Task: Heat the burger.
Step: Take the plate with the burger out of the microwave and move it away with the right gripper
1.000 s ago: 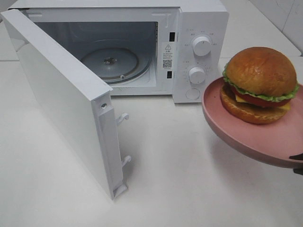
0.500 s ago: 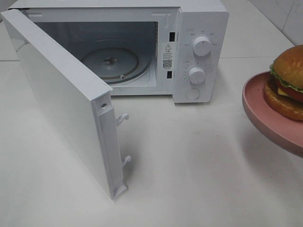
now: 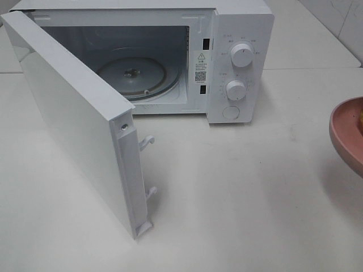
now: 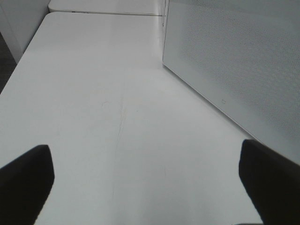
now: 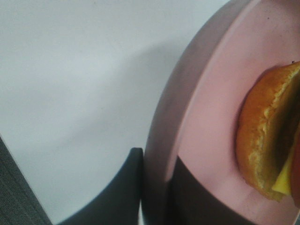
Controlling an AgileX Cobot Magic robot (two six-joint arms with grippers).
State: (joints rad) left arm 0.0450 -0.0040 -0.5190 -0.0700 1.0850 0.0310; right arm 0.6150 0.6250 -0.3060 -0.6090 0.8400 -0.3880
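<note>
Exterior high view: the microwave [image 3: 170,56] stands at the far side of the white worktop [image 3: 238,198], its door [image 3: 79,124] swung wide toward the near left, and the glass turntable [image 3: 136,76] inside is bare. At the right edge only a slice of the pink plate [image 3: 347,133] shows, lifted clear of the worktop and well apart from the oven opening, with a sliver of the burger on it.

From the right wrist, the right claw [image 5: 154,187] is clamped on the plate's rim, one dark finger under it and one over it. The burger [image 5: 267,145] sits on the plate, its browned lower bun and a corner of yellow cheese in sight; the rest runs out of frame.

From the left wrist, the left claw [image 4: 145,183] has its two fingers spread wide with nothing between them, above bare worktop near the open door.

So, as I judge it, the opening of the oven is done and the burger is picked up on its plate. Still to do: carry the plate away from the oven, set it on the worktop, let go and close the door.
</note>
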